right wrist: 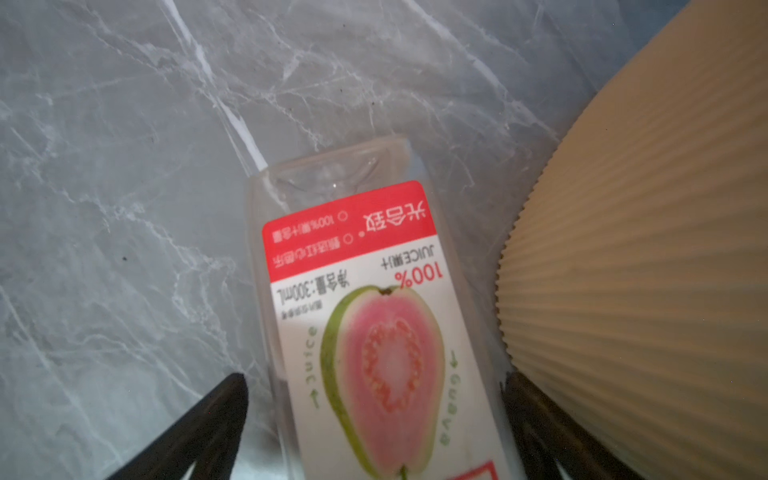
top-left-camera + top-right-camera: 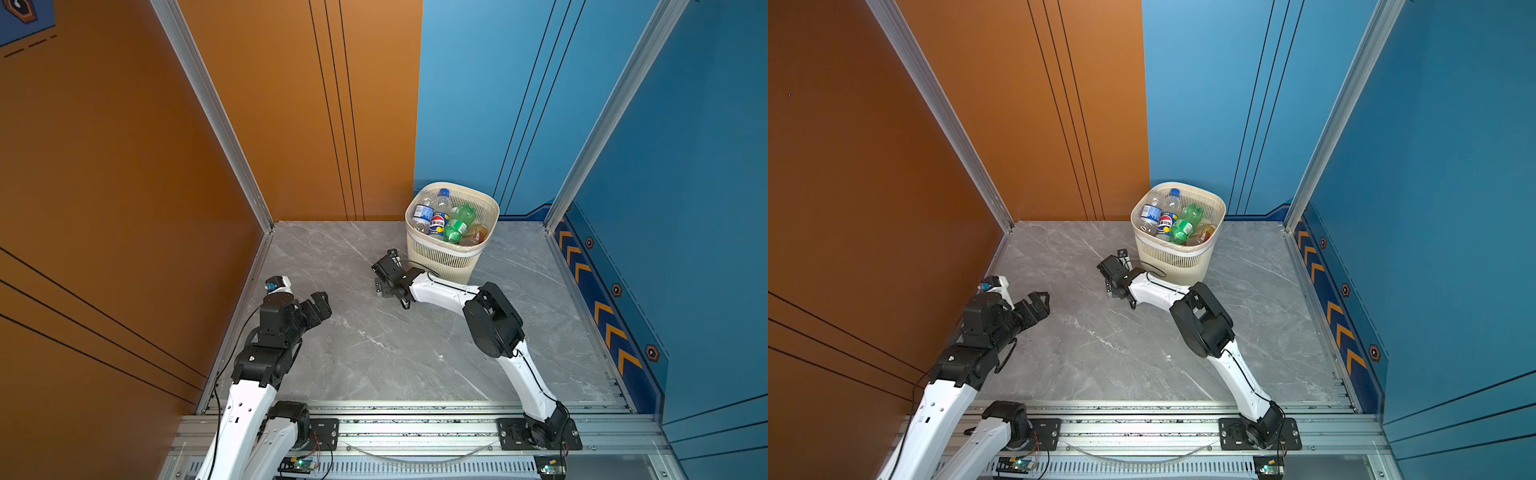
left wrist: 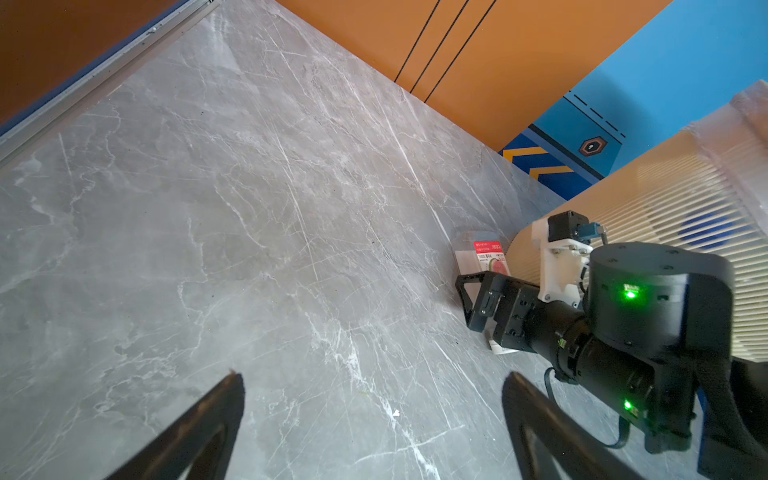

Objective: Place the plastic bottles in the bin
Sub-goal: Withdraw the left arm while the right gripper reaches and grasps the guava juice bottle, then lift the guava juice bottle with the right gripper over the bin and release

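The bin (image 2: 441, 257) stands at the far edge of the table (image 2: 374, 357); both top views show several plastic bottles (image 2: 456, 227) already inside it. The right gripper (image 2: 384, 272) sits low, just beside the bin's near wall; the top views hide what lies under it. The right wrist view settles that: a clear guava juice bottle (image 1: 374, 332) lies flat on the table just beside the bin; the fingers (image 1: 232, 399) are spread either side of it, not gripping. The left gripper (image 3: 374, 378) is wide apart and empty; it hangs well away at the left.
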`<action>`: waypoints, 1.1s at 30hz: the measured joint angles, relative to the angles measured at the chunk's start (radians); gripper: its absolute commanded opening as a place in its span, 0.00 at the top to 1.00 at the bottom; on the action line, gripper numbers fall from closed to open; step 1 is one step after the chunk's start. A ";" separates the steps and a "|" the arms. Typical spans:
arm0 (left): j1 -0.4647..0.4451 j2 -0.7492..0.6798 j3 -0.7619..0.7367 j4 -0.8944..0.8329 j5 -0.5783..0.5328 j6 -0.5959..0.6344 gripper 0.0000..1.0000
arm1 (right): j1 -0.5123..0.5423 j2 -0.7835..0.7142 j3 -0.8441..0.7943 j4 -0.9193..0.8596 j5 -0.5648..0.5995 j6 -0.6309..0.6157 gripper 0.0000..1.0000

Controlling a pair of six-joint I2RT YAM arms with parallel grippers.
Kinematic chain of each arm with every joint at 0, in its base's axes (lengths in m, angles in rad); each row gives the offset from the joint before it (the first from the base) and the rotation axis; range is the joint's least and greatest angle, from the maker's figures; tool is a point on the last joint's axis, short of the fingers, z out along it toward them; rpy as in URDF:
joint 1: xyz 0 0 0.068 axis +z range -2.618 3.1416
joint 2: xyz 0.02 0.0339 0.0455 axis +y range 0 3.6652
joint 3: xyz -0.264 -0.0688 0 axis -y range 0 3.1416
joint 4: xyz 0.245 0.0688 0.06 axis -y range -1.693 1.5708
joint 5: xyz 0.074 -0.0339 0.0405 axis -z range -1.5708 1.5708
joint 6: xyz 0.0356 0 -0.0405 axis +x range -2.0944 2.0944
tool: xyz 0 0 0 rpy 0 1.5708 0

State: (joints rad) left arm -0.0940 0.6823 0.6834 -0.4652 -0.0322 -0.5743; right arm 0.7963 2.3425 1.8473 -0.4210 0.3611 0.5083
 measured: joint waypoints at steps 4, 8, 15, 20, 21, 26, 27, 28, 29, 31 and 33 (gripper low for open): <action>0.008 0.000 -0.003 0.000 0.006 0.000 0.02 | -0.008 0.025 0.035 -0.006 -0.021 -0.019 0.19; 0.009 0.000 -0.003 0.000 0.010 0.000 0.02 | -0.010 0.048 0.067 -0.007 -0.043 -0.035 0.28; 0.019 -0.003 -0.008 0.000 0.014 -0.003 0.02 | 0.008 0.046 0.068 -0.008 -0.051 -0.050 0.38; 0.024 -0.023 -0.011 -0.007 0.014 -0.003 0.02 | 0.051 -0.029 0.047 -0.016 -0.051 -0.066 0.43; 0.024 -0.031 -0.011 -0.007 0.014 -0.003 0.02 | 0.060 -0.056 0.038 -0.017 -0.051 -0.068 0.43; 0.026 -0.064 -0.012 -0.006 0.029 -0.003 0.02 | 0.103 -0.293 -0.001 -0.013 -0.050 -0.091 0.45; 0.027 -0.068 -0.013 -0.006 0.034 -0.003 0.02 | 0.108 -0.339 -0.010 -0.011 -0.050 -0.093 0.45; 0.029 -0.071 -0.015 -0.003 0.039 -0.003 0.02 | 0.114 -0.404 -0.019 -0.006 -0.046 -0.100 0.45; 0.029 -0.073 -0.016 -0.002 0.042 -0.003 0.02 | 0.118 -0.459 -0.024 -0.005 -0.042 -0.106 0.45; 0.029 -0.077 -0.022 0.006 0.051 -0.003 0.02 | 0.126 -0.558 -0.052 0.012 -0.028 -0.117 0.45; 0.029 -0.075 -0.025 0.009 0.060 -0.003 0.03 | 0.135 -0.657 -0.092 0.021 -0.006 -0.128 0.44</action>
State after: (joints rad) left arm -0.0654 0.6075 0.6582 -0.4561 0.0273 -0.5774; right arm 0.9310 1.6852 1.7557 -0.4004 0.3550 0.3801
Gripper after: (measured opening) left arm 0.976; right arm 0.653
